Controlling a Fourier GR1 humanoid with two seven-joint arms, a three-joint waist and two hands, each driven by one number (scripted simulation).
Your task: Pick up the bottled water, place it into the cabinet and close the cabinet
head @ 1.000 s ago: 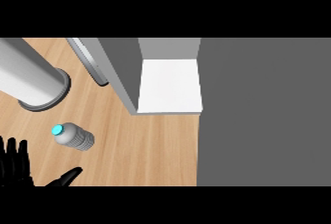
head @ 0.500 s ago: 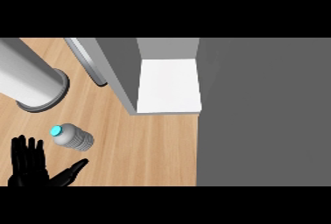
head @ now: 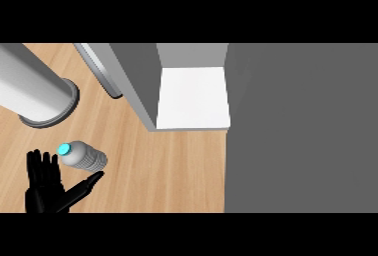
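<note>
1. Grey panel [head: 299, 127] fills the right side of the head view; it is the cabinet's open door.
2. Wooden desk [head: 170, 170] carries everything else, its left and near parts cut off by the frame.
3. Next in size, the cabinet [head: 193, 97] sits at the far middle, showing a white shelf floor; its door [head: 100, 70] stands open at the right, as the big grey panel.
4. One grey-white cylinder with a dark-rimmed base stands in the far left corner.
5. At the near left, a black hand [head: 50, 187] shows with fingers [head: 40, 162] straight and thumb spread, gripping nothing.
6. Smallest, the bottled water [head: 83, 156] stands upright on the desk just far and right of those fingers, in the gap above the thumb. It is seen from above, blue cap on top.
</note>
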